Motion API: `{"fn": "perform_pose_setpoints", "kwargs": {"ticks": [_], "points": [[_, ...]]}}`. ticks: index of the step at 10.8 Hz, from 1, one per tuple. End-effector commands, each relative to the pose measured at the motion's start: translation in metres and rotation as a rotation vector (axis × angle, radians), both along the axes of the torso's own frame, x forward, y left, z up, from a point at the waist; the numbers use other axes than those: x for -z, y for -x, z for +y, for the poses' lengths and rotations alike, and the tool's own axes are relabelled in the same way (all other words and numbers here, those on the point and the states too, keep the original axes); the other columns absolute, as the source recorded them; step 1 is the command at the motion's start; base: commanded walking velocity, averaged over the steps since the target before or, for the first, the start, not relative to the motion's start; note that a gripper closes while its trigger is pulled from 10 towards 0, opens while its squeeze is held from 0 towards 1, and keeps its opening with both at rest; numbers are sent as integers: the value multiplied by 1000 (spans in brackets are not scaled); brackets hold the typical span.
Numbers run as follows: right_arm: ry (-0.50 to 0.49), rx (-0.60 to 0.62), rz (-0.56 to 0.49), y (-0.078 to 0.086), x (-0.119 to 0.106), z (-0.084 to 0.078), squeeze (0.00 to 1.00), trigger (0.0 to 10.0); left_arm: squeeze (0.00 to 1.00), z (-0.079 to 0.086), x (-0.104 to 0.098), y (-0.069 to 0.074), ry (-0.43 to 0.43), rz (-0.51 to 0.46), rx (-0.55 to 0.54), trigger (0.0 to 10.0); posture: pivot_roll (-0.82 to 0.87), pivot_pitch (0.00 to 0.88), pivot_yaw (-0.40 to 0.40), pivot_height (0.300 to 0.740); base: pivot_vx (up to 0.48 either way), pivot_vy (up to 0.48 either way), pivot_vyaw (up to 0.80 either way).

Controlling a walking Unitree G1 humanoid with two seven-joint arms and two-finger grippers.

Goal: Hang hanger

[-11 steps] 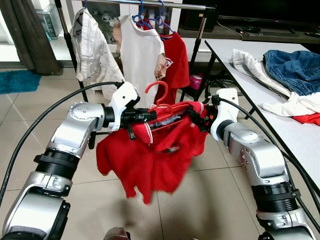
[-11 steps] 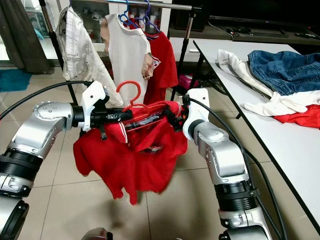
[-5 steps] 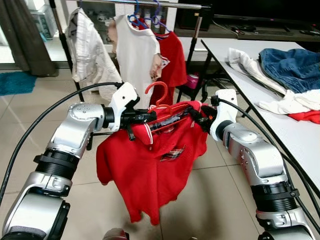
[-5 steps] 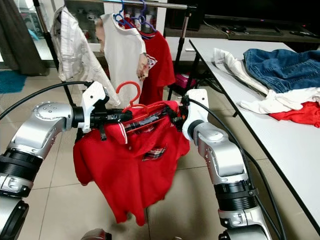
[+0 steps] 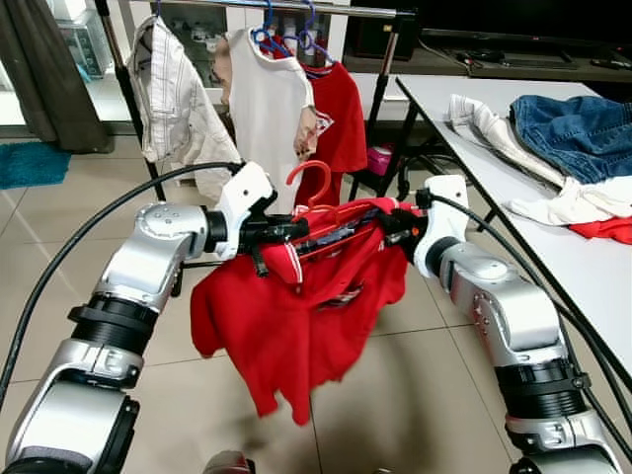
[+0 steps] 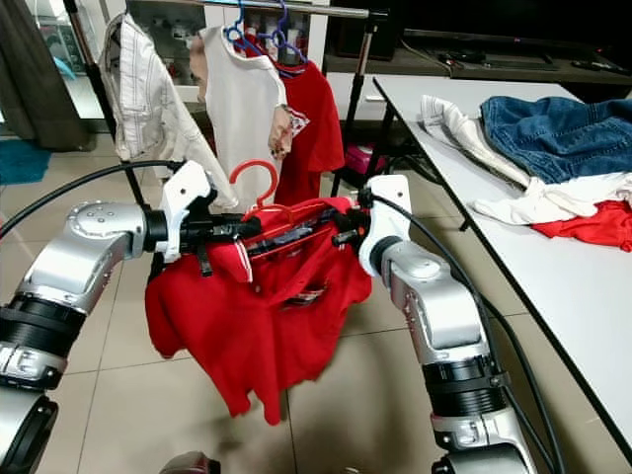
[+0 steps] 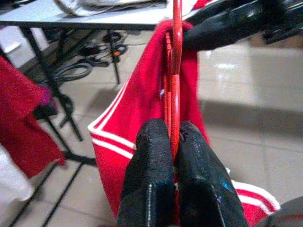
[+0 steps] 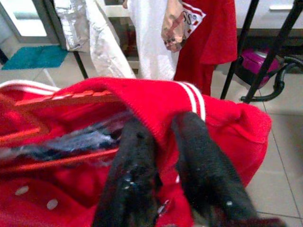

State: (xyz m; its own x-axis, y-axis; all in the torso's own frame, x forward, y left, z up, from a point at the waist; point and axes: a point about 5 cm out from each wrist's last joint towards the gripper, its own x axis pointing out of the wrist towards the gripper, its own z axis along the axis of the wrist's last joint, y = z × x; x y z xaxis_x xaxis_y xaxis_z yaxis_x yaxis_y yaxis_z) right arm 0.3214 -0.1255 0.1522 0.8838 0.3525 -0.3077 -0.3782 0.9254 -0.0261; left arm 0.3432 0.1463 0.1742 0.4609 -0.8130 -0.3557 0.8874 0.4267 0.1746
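**Both grippers hold a red hanger with a shirt before the rack**

The left gripper [image 7: 173, 142] is clamped on the red hanger [image 5: 314, 188]; in the left wrist view its two black fingers [image 7: 150, 179] press together on the thin red bar, which runs straight on between them. The right gripper [image 8: 163, 137] grips the other end of the hanger through the cloth: in the right wrist view its fingers [image 8: 135, 156] are narrow, pinching a fold of the red shirt [image 5: 296, 316] near a collar edged with white stripes.

The hanger is held in the air between the two silver arms, roughly level, its hook standing up just beside the left gripper. The shirt is draped over it and hangs down in loose, uneven folds above the tiled floor [image 5: 415, 385].

Beyond the grippers stands a clothes rack [image 5: 336, 10] with a horizontal bar. On it hang a pale jacket [image 5: 173, 89], a white top [image 5: 272, 109] and a red top [image 5: 346, 118], the last two on blue hangers [image 5: 286, 38]. The held hanger is lower than the bar and apart from it.

On the robot's right is a white table [image 5: 553, 247] with jeans [image 5: 583, 128], a white garment [image 5: 494, 128] and a bit of red cloth [image 5: 607, 229] heaped on it. A teal mat [image 5: 35, 158] lies on the floor far left.
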Motion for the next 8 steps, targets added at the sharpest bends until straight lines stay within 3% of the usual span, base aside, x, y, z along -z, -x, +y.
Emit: {"fn": "perform_pose_setpoints", "kwargs": {"ticks": [1,3,6,8], "points": [[22,-3,-37,-3,-8,-2,0,0,0,-5,-7,-4,-22,-46,1,0,16,0,-75,740,0,0,0],[30,-40,-51,1,-11,4,0,0,0,-6,-4,-10,-73,-61,-50,0,16,0,-77,740,0,0,0],[38,-125,-60,7,-13,20,0,0,0,-17,1,-13,-89,-56,-34,0,8,0,-74,740,0,0,0],[48,-142,-60,9,-13,22,0,0,0,-23,3,-14,-94,-54,-23,0,6,0,-74,740,0,0,0]]}}
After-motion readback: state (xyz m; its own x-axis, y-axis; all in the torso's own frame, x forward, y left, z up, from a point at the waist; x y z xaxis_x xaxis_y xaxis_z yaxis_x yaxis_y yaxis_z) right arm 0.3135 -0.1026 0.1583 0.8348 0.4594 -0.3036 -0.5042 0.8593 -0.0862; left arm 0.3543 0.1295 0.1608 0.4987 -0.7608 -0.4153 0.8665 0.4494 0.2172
